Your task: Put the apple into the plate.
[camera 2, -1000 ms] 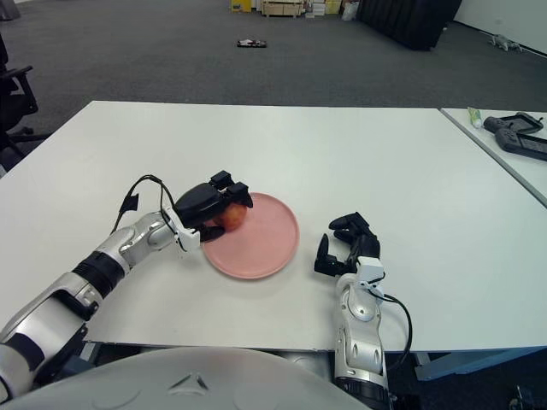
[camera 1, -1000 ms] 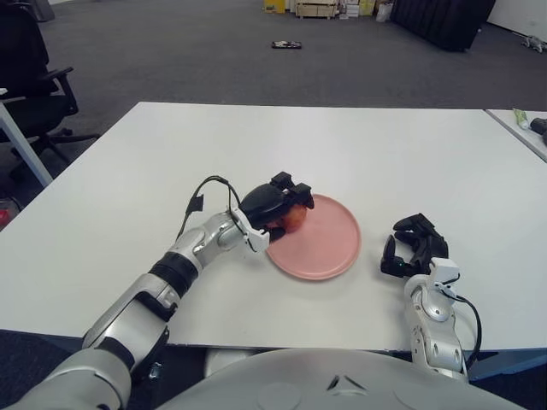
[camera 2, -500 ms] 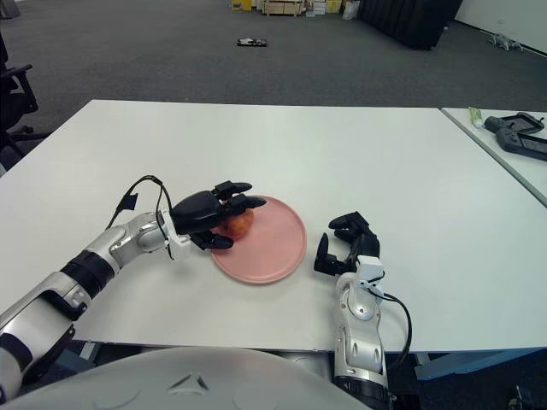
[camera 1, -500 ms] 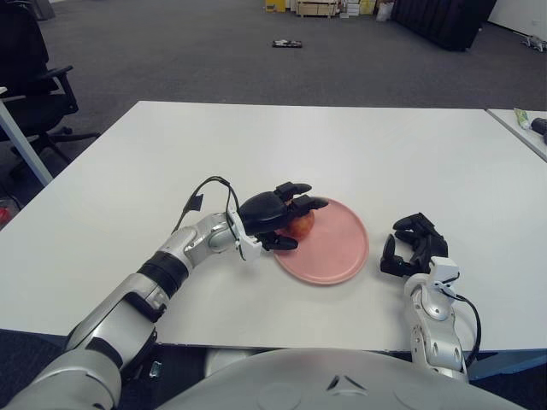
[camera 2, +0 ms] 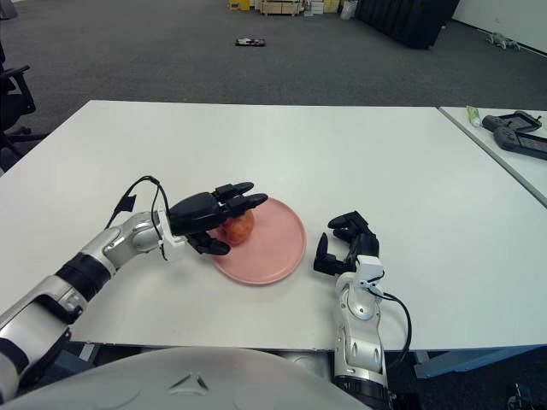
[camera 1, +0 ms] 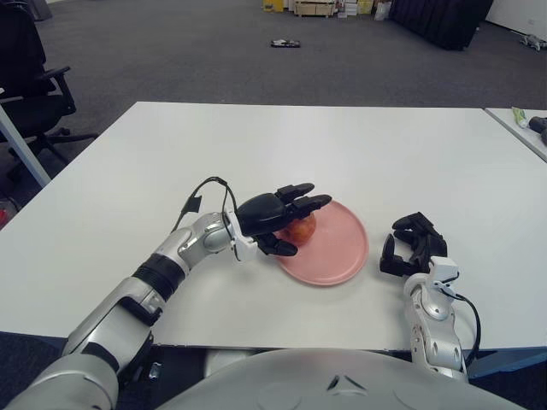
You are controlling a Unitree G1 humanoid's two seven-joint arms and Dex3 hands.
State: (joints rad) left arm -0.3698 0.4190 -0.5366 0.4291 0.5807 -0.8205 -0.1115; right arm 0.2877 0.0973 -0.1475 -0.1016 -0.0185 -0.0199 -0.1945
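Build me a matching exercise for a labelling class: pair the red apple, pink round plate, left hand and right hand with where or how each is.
Column one:
1. red apple
2. pink round plate
3. left hand
4. right hand

Column two:
A. fingers spread, over the plate's left edge
B. on the white table, under the fruit
C. to the right of the plate
D. lying on the plate's left part

Pairs: 1-D, 2-B, 3-A, 4-C

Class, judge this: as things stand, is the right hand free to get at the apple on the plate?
Probably not: the open left hand covers the apple; the right hand shows beyond the plate.
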